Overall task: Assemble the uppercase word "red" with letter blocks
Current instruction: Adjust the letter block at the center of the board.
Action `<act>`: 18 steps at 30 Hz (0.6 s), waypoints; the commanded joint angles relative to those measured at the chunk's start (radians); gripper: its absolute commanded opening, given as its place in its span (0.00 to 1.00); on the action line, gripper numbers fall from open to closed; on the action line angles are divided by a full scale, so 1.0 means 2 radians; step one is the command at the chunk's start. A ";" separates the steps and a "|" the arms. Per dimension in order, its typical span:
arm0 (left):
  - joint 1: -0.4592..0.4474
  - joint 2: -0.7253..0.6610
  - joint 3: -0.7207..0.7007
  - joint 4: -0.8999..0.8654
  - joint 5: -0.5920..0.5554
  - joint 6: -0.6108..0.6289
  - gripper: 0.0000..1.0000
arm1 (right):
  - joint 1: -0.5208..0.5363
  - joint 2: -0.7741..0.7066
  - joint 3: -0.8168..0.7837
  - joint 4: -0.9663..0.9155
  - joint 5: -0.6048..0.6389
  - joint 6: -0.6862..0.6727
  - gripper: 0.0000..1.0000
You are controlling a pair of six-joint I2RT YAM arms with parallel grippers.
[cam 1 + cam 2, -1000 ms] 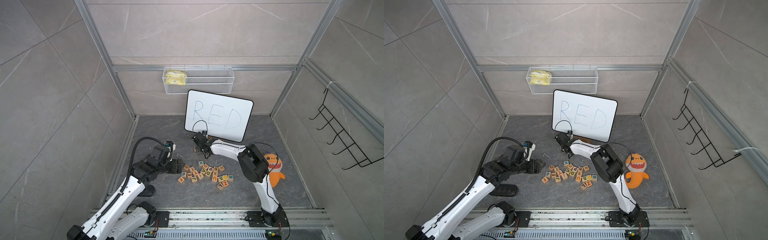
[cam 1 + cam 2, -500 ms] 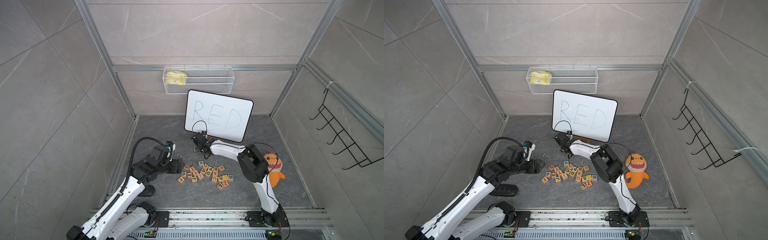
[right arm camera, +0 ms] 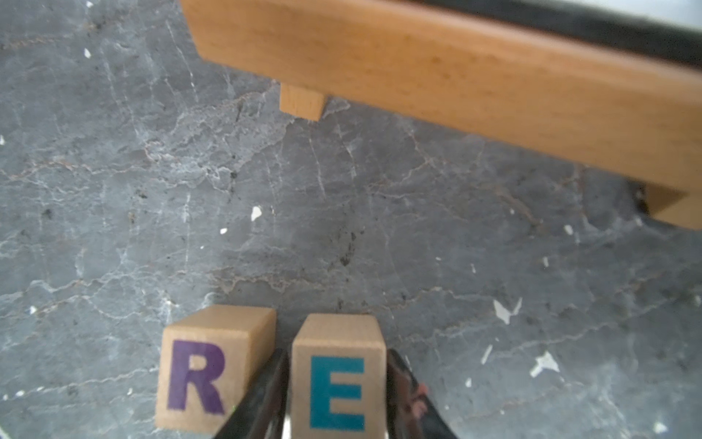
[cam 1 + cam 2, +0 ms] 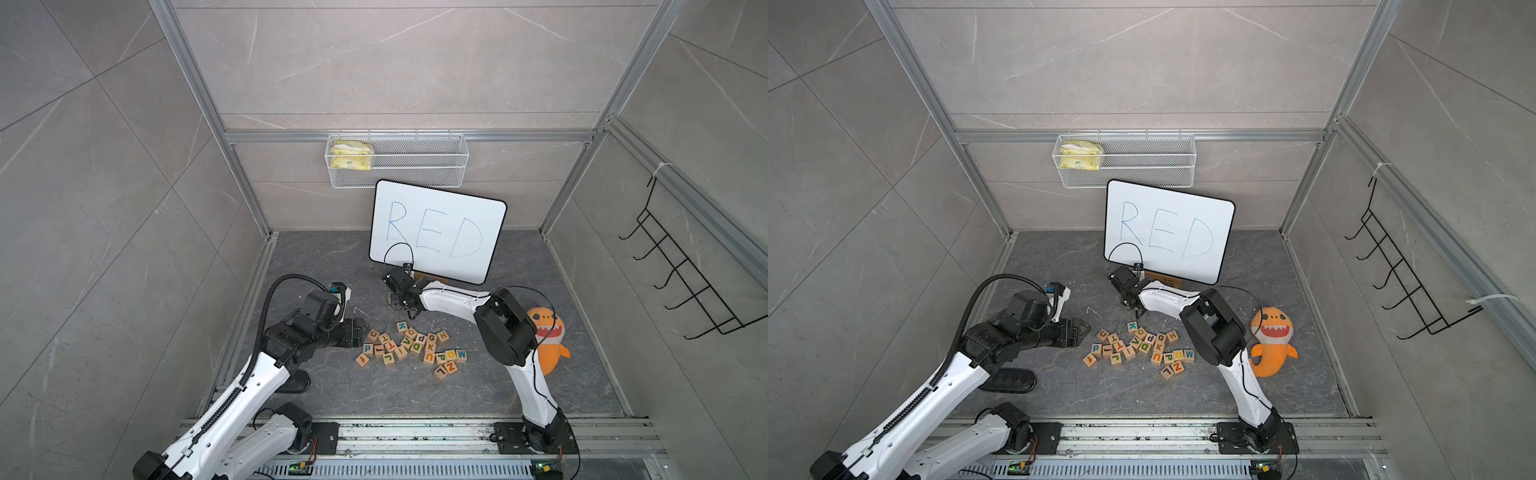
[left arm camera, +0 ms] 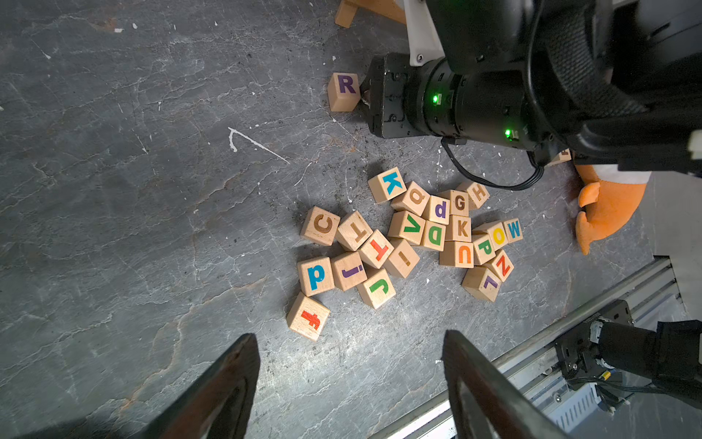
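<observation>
E block (image 3: 338, 384): pale wood, teal letter, set beside purple R block (image 3: 197, 376) | is flanked by right jaws, grip unclear | left jaws are spread

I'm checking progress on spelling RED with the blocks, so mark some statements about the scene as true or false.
The pale wooden cube with a purple R stands right beside the cube with a teal E. True.
The right gripper's fingers flank the R cube. False: they flank the E cube.
The left gripper holds a block. False: its jaws are open and empty.
A cube showing a green D lies in the loose pile of letter blocks. True.
</observation>
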 commanded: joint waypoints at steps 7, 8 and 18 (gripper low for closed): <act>-0.002 -0.003 0.008 -0.004 0.001 -0.001 0.79 | 0.007 -0.032 -0.017 0.003 0.011 0.000 0.45; -0.002 -0.003 0.008 -0.004 0.001 -0.001 0.79 | 0.008 -0.036 -0.021 0.003 0.014 -0.001 0.45; -0.002 -0.001 0.007 -0.004 0.000 -0.001 0.79 | 0.016 -0.129 -0.095 0.033 0.011 -0.021 0.43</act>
